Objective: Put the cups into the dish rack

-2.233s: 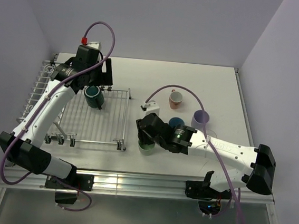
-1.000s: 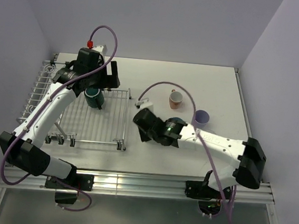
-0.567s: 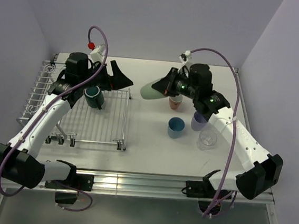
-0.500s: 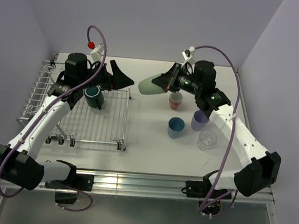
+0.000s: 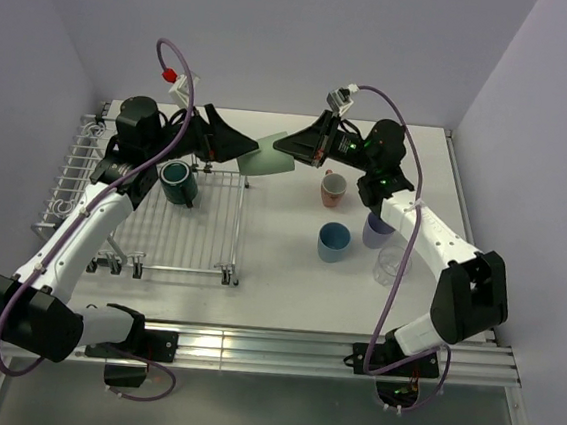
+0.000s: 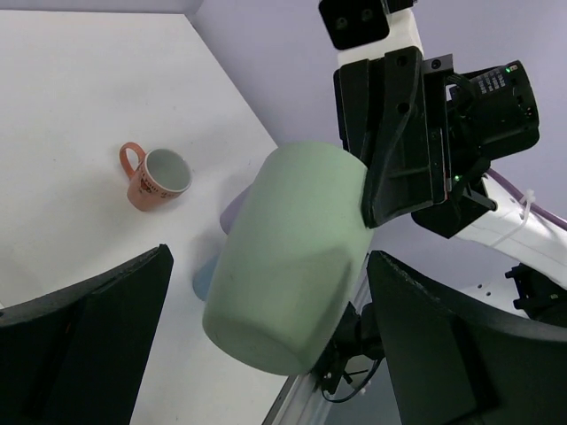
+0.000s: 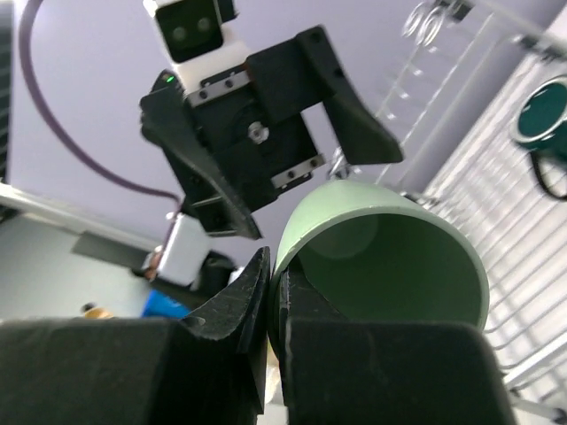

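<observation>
**Mid-air handover of the pale green cup at the dish rack's right edge**

The pale green cup [image 5: 267, 159] hangs on its side in the air, high above the right edge of the dish rack [image 5: 174, 255]. Its base points toward the rack and its mouth away from it. This looks like a pass from one arm to the other, probably because the rack lies on the left arm's side.

The right claw [image 5: 285, 153] is clamped on the cup's rim, one finger inside the wall and one outside. The left claw [image 5: 248, 155] is spread wide, with a finger on either side of the cup's base. In the left wrist view, gaps show on both sides, so it appears not to be touching the cup yet.

The dark green mug [image 5: 178, 182] already stands inside the rack. The orange cup [image 5: 334, 188] and blue cup [image 5: 333, 241] wait on the table, right of the rack.
</observation>
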You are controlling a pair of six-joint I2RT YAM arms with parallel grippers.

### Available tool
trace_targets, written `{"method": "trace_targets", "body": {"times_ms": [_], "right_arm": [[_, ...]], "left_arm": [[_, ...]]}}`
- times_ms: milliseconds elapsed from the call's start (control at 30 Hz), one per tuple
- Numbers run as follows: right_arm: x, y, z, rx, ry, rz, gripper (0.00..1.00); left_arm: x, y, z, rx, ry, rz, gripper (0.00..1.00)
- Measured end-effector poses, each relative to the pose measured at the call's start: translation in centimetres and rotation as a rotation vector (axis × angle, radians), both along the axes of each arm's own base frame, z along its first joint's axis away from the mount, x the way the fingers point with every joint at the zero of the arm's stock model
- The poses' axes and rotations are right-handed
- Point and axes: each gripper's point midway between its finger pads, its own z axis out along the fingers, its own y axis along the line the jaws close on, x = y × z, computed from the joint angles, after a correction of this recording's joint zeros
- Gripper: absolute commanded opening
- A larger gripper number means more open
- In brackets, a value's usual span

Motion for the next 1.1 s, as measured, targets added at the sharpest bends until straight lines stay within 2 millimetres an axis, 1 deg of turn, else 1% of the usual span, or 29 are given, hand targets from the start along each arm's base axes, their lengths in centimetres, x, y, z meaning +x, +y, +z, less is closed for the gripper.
{"method": "trace_targets", "body": {"times_ms": [233, 367, 600, 700, 833, 1100], "right_arm": [[-0.9, 0.0, 0.9, 0.068, 0.024, 0.066, 0.00], [-0.8, -0.1, 1.0, 0.093, 0.034, 0.085, 0.00], [0.2, -0.6, 1.3, 0.170, 0.051, 0.104, 0.00], [0.6, -0.7, 1.1, 0.191, 0.064, 0.111, 0.00], [0.4, -0.8, 1.1, 0.204, 0.069, 0.119, 0.00], [0.2, -0.9, 1.1, 0.213, 0.062, 0.125, 0.00]], "left_arm": [[-0.2, -0.2, -0.1, -0.012, -0.003, -0.018, 0.98], [-0.6, -0.3, 0.1, -0.023, -0.019, -0.038, 0.97], [-1.9, -0.6, -0.4, -0.041, -0.011, -0.099, 0.97], [-2.2, -0.8, -0.6, -0.045, -0.005, -0.115, 0.96], [-2.3, -0.8, -0.7, -0.047, -0.004, -0.121, 0.95], [-2.4, -1.0, -0.2, -0.066, -0.014, -0.133, 0.89]]}}
